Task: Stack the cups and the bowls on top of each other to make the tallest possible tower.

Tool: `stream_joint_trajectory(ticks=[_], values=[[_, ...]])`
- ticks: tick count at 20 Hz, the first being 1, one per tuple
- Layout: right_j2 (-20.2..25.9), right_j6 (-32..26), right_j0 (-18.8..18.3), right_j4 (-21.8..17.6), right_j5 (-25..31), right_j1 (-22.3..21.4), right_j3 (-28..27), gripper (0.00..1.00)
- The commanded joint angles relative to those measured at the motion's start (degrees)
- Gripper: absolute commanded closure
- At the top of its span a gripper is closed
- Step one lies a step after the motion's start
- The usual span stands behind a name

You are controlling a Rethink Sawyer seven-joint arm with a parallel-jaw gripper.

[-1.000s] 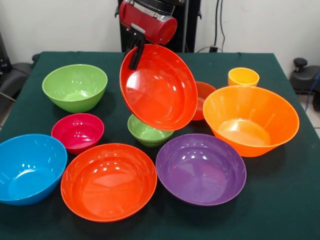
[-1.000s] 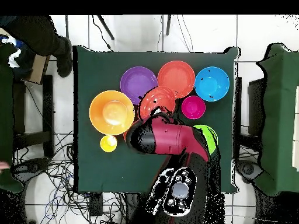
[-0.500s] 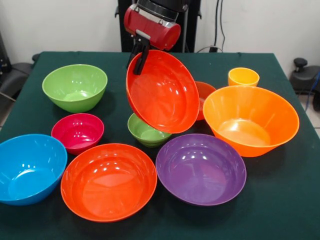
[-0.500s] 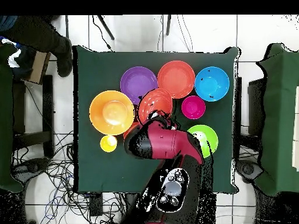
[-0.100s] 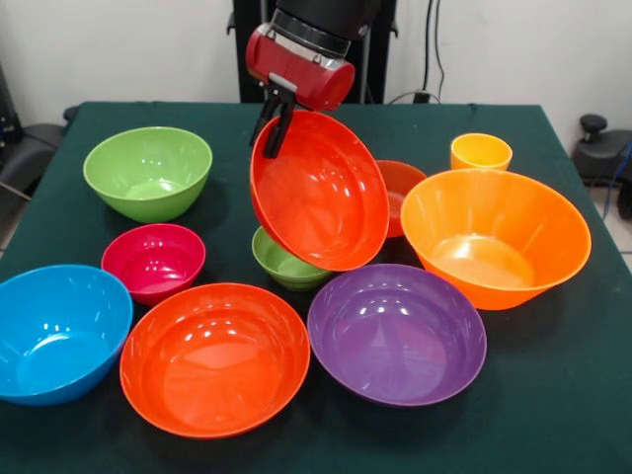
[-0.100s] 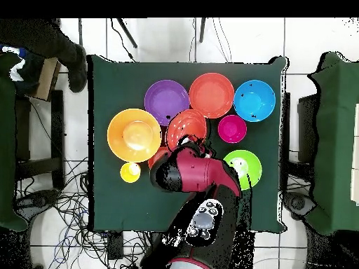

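My arm (image 5: 301,54) comes down from above over the middle of the green table (image 5: 553,395), red wrist tilted, and my gripper (image 5: 275,126) is clamped on the upper rim of a red-orange bowl (image 5: 318,190). That bowl hangs off the cloth, tipped steeply so its hollow faces the front camera, above the small lime green bowl (image 5: 286,263).

The big orange bowl (image 5: 496,235) sits to the right in the front view, with the purple bowl (image 5: 397,334) just before it and another wide red-orange bowl (image 5: 214,357) beside that. The blue bowl (image 5: 57,331) lies at the left edge, the larger lime green bowl (image 5: 148,172) behind it, and the magenta bowl (image 5: 153,261) between them. A small red-orange bowl (image 5: 403,186) peeks out behind the lifted one. The yellow-orange cup (image 5: 481,152) stands upright behind the orange bowl.
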Motion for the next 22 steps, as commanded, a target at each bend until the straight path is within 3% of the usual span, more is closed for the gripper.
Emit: stream_joint_trajectory(ticks=[1,22], values=[[2.7,7.9,1.0,2.4,-2.8,1.9,1.9,1.00],[4.0,7.2,-0.5,1.9,-4.9,2.1,2.1,1.00]])
